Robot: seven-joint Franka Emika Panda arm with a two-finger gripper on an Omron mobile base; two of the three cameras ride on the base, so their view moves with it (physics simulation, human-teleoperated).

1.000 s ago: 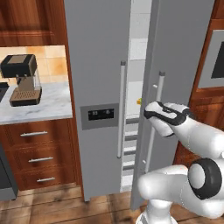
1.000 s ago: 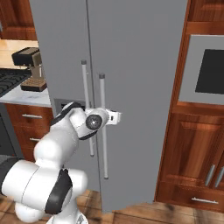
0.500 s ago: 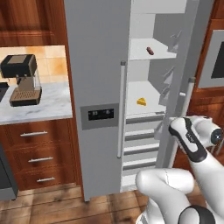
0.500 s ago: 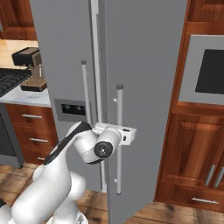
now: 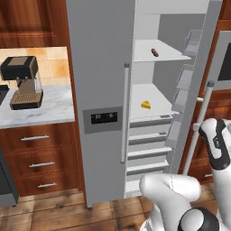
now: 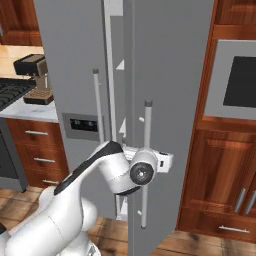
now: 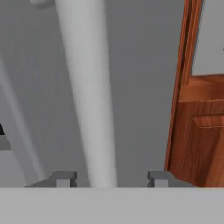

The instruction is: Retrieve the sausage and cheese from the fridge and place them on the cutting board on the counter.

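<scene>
The right door of the tall grey two-door fridge (image 5: 101, 90) stands swung wide, and on the white shelves inside I can see both things the robot wants: the small reddish-brown sausage link (image 5: 154, 52) lying on the upper shelf, and the bright yellow wedge of cheese (image 5: 146, 105) sitting alone on the shelf below it, well apart from the sausage. The two-finger gripper (image 7: 111, 179) is down at the open door's long vertical bar handle (image 7: 87, 92), its dark tips standing apart on either side of the bar with a gap showing, so to my eye it has let go rather than clamped. Both foods look light. The sausage is thin and rounded, so I'd guess it could roll or slip; pinching it across its middle, at right angles to its length, seems safest. The cheese looks firmer but a touch soft, and its flat sides offer the better hold than its pointed end. Neither should need much squeeze. The white-grey marbled counter (image 5: 49, 110) with a dark coffee machine (image 5: 23, 81) lies to the fridge's left.
</scene>
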